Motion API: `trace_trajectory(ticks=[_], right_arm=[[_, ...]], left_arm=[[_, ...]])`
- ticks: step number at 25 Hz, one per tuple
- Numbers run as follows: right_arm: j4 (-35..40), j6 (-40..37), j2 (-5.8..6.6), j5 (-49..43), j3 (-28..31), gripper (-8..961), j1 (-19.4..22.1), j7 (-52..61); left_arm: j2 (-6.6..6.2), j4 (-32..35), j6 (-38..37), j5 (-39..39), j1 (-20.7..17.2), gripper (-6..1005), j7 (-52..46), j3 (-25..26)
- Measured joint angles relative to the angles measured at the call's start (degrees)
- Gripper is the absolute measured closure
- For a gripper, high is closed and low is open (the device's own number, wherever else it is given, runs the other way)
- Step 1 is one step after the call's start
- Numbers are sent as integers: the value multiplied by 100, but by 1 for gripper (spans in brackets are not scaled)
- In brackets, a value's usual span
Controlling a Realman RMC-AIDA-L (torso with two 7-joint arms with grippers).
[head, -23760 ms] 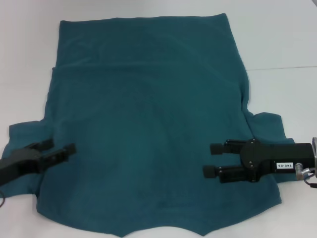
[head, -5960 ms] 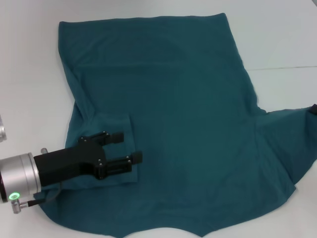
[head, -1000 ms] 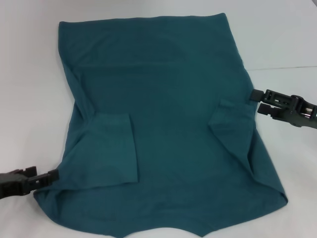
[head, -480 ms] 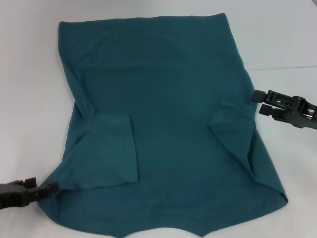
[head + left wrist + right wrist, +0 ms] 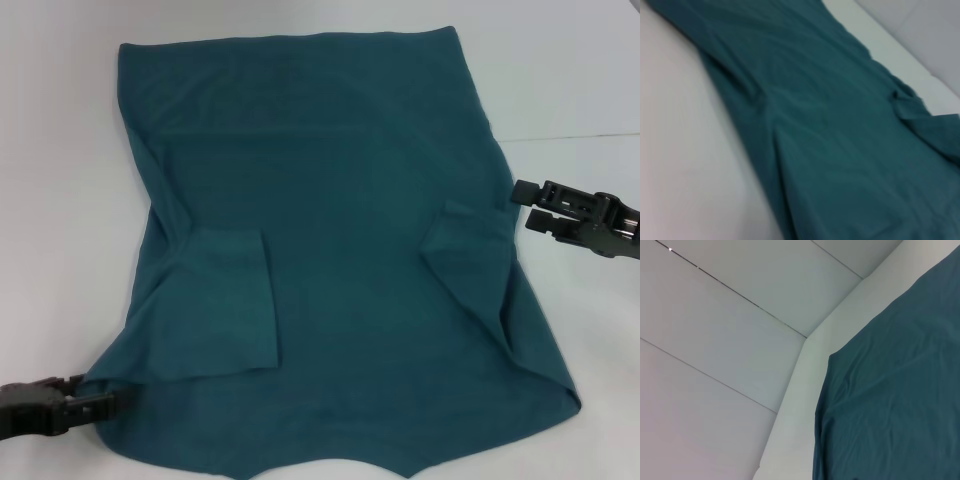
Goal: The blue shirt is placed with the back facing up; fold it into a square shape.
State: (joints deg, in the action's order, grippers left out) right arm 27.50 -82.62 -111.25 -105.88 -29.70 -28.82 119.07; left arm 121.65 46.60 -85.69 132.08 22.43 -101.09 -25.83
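Lying flat and plain side up on the white table (image 5: 60, 150), the shirt (image 5: 330, 250) has both sleeves folded in over its body. The left gripper (image 5: 95, 403) sits low at the near left corner, its fingers at the cloth's edge; whether they pinch it I cannot tell. The right gripper (image 5: 524, 207) hovers just beside the right edge, fingers parted and holding nothing.

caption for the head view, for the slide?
Blue shirt flat on white table, both sleeves folded in; left gripper at near-left edge, right gripper beside its right edge.
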Motion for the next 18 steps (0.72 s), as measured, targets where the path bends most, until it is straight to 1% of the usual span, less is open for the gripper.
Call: trace_trajectory(ticks=[4,17,18], right_arm=[[2,0,0,-2,0,24,1,2],[-7,31,0,-20,0,24,9,2],[-8,28,0,-17,0,24,8,2]], left_arm=[[-13,100,-256,2,21,139,-30,-1],[-27,135,-89,78,20,139,-18,-38],[-27,135,-89,92,27,154,-15,-50]])
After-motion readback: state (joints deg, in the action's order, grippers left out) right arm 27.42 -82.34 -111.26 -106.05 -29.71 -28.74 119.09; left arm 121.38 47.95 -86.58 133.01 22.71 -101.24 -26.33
